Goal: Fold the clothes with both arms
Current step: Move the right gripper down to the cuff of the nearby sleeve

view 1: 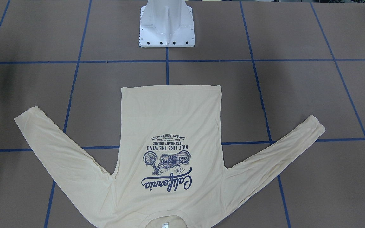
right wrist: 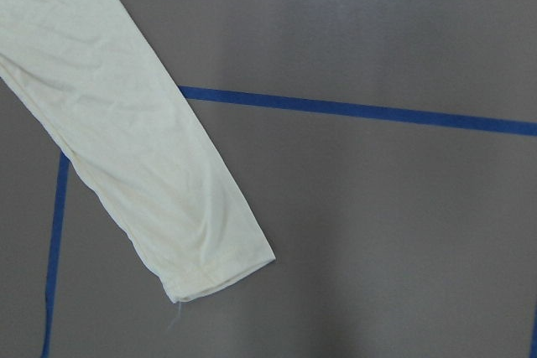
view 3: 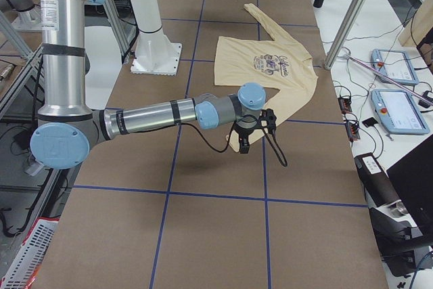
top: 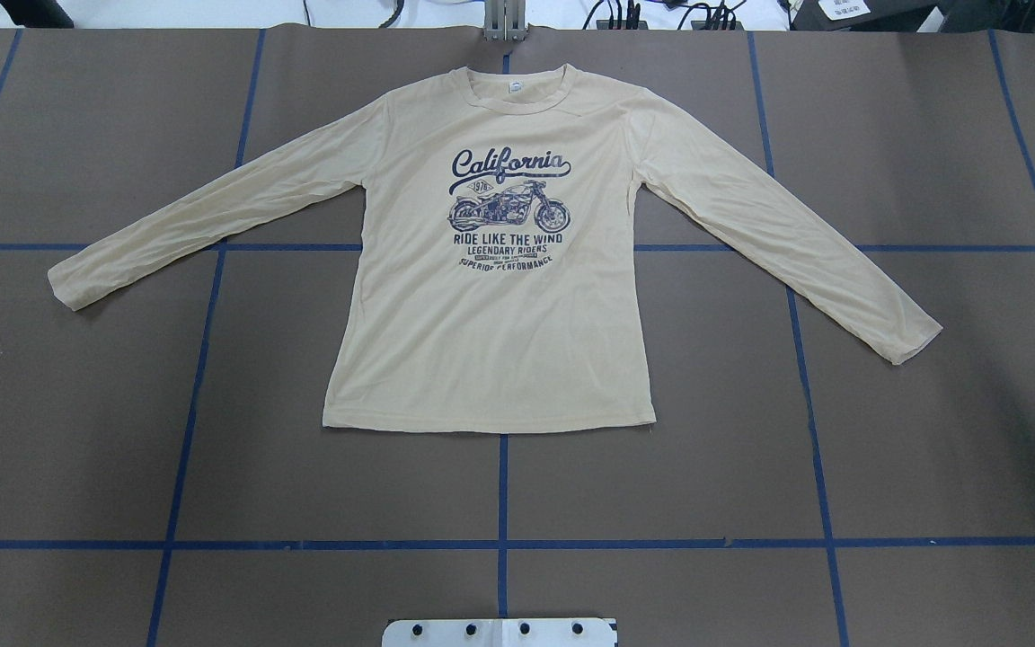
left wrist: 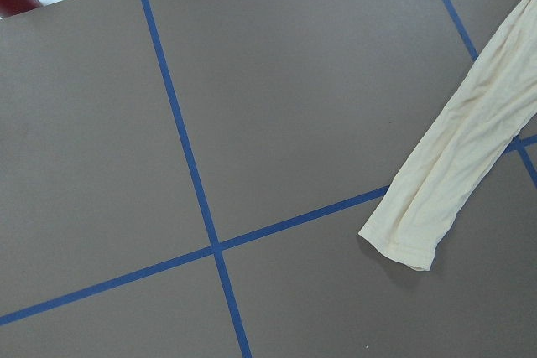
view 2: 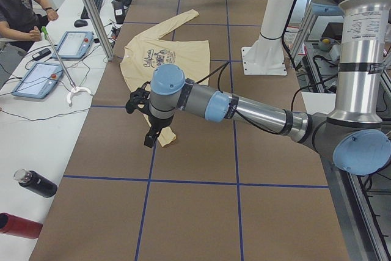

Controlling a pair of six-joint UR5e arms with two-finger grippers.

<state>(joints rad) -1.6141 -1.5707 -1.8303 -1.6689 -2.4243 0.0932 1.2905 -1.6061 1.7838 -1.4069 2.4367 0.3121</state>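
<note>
A: How did the left arm [view 2: 244, 109] stand?
B: Stretched high and level over the counter [top: 77, 431], its left jaws pointing down. They were wide apart. The left cuff [left wrist: 403, 241] lay well below them, not gripped.
A: And the shirt [top: 490, 341]?
B: Flat, print [top: 508, 211] up, spread wide between the two sets of jaws.
A: The right arm [view 3: 149, 118]?
B: Mirrored, with the right jaws hanging near the right cuff [right wrist: 218, 266], equally wide apart. I judged each should pinch both layers at its cuff, lift together and draw inward evenly, so the thin knit wouldn't drag
</note>
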